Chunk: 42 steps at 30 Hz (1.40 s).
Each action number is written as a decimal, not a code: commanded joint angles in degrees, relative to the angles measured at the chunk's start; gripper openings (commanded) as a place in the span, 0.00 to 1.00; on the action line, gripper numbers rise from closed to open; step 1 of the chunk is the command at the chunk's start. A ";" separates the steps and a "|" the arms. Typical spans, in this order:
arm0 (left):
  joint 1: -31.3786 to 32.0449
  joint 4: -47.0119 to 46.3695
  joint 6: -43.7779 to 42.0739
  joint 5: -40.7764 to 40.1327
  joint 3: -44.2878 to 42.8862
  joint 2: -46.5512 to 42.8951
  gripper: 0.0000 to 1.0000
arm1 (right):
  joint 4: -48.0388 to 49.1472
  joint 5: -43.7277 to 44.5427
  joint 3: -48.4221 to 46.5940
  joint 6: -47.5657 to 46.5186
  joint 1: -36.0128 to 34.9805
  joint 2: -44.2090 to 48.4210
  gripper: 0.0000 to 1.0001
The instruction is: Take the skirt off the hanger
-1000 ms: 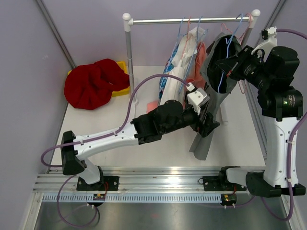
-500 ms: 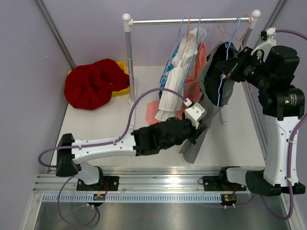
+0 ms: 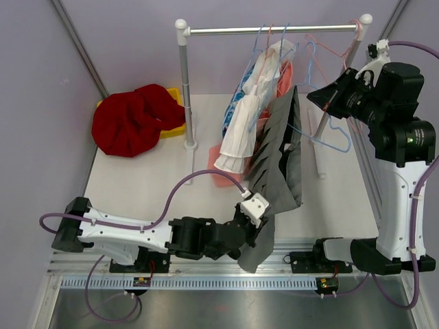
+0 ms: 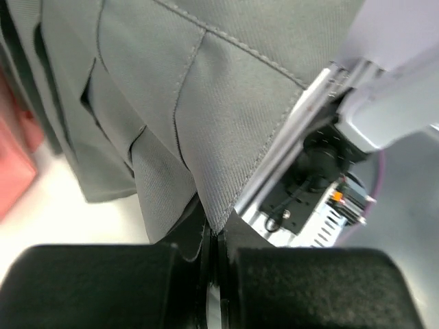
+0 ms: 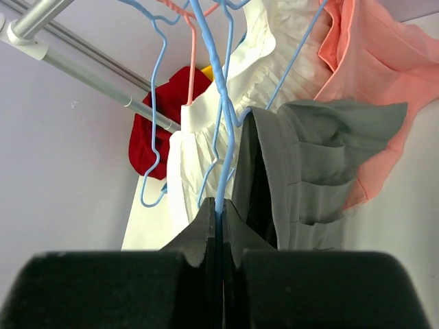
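The grey pleated skirt (image 3: 278, 157) stretches in a long diagonal from the rail area down to the table's near edge. My left gripper (image 3: 252, 232) is shut on its lower hem; the left wrist view shows the grey skirt (image 4: 226, 103) pinched between the closed fingers (image 4: 171, 274). My right gripper (image 3: 315, 96) is up by the rail, shut on the blue wire hanger (image 5: 223, 137). The hanger's lower loop (image 3: 322, 142) shows bare to the right of the skirt. The skirt's top (image 5: 322, 164) lies right beside the hanger wire; I cannot tell whether it still hangs on it.
The metal rail (image 3: 274, 29) carries more hangers with a white garment (image 3: 240, 137) and a pink one (image 5: 370, 62). A red cloth (image 3: 137, 116) is heaped on a yellow tray at the back left. The rail's post (image 3: 185, 89) stands mid-table.
The left gripper closed on the skirt's hem and pulled back toward the near edge, drawing the skirt out long. The hanger's lower loop now shows bare. The right gripper has barely moved.
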<state>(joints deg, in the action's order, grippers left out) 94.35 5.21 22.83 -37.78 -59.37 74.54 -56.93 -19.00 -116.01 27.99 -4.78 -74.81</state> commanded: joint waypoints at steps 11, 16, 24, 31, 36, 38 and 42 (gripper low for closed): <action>-25.59 18.14 -2.53 6.30 -44.47 25.55 0.00 | -0.11 0.37 14.77 1.98 0.12 17.85 0.00; -26.32 23.52 -1.57 7.54 -45.93 28.64 0.00 | -3.89 3.79 6.42 1.02 0.12 16.19 0.00; -18.34 21.24 7.93 4.57 -21.16 12.50 0.00 | -4.16 8.45 -9.14 -0.12 0.12 5.21 0.00; -0.42 38.86 25.03 -9.13 -13.40 2.82 0.00 | -2.06 14.08 -18.99 -2.76 0.12 -4.90 0.00; 6.20 55.05 38.85 -16.00 -14.19 -2.72 0.00 | 3.48 14.34 -16.10 -2.24 0.12 -7.98 0.00; 6.73 61.04 43.43 -18.02 -13.41 -5.88 0.00 | 5.24 14.78 -15.13 -2.67 0.12 -9.30 0.00; 6.55 68.60 45.11 -22.77 -14.87 -8.80 0.00 | 7.62 15.49 -14.25 -3.90 0.12 -11.41 0.00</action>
<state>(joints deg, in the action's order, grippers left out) 100.99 64.71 60.84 -51.24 -71.94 68.31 -55.59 -5.19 -130.08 25.98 -4.73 -85.71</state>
